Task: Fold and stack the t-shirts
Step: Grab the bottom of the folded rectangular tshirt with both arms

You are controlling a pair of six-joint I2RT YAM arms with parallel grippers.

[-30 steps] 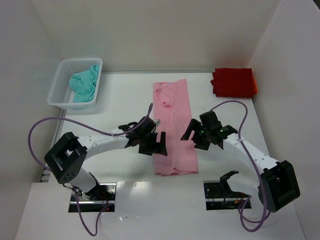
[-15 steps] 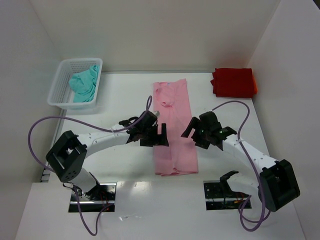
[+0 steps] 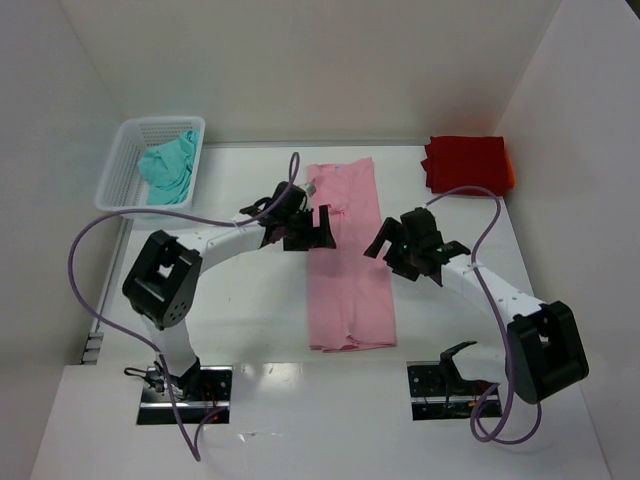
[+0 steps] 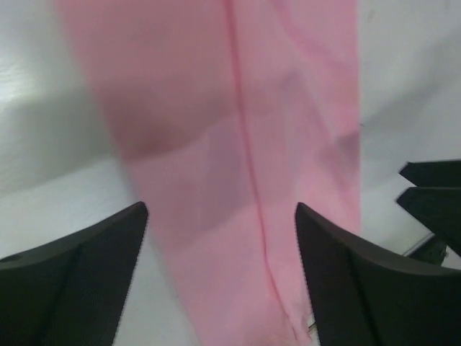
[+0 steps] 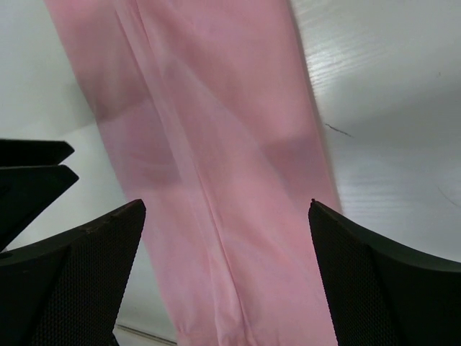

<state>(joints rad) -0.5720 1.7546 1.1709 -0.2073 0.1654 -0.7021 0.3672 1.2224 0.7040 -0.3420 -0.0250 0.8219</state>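
Advanced toward the far wall since 1 second ago: both arms, the left farther. Far left: teal t-shirt (image 3: pixel 167 170) crumpled in white mesh basket (image 3: pixel 117 150). Left gripper (image 3: pixel 321 230) above left edge of pink t-shirt (image 3: pixel 352 285), jaws wide, empty. Pink t-shirt flat at table (image 3: pixel 250 300) centre, folded into 1 long strip. Right gripper (image 3: pixel 384 238) at its right edge, jaws wide, empty. Red t-shirt (image 3: pixel 467 166) folded, far right corner.

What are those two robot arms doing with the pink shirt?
They are folding shirts. The pink shirt lies on the table, folded into a long strip, and the left hand and right hand hover open over its two sides, holding nothing. A red shirt sits folded at the far right corner. A teal shirt waits crumpled in the white basket.
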